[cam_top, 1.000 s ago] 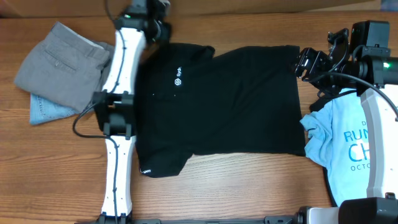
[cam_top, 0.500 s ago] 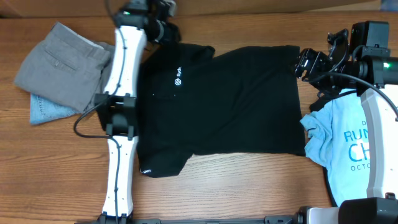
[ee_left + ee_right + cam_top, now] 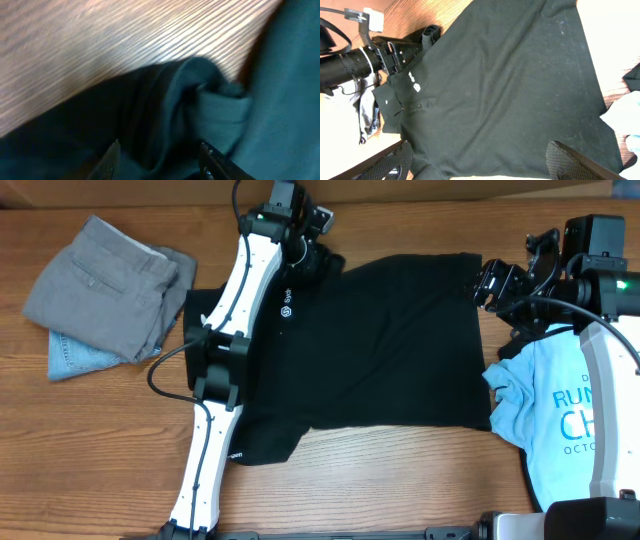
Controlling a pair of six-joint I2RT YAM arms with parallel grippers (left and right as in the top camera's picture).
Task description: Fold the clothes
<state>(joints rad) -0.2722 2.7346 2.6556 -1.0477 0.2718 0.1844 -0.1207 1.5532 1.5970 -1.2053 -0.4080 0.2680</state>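
While the black polo shirt [image 3: 380, 350] lies spread lengthwise left to right on the tabletop [image 3: 400, 490], the left end effector [image 3: 312, 260], parted and seemingly released, hovers at its bunched far-left sleeve [image 3: 210, 100], nearer than the right end effector [image 3: 492, 280], spread empty beside the far-right hem.

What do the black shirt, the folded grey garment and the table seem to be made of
Black short-sleeved shirt: soft matte knit, probably cotton; it bunches limply.
Grey folded garment: stiffer woven cloth, pocket seam visible.
Brown table: wood or laminate, striped grain, slight sheen.
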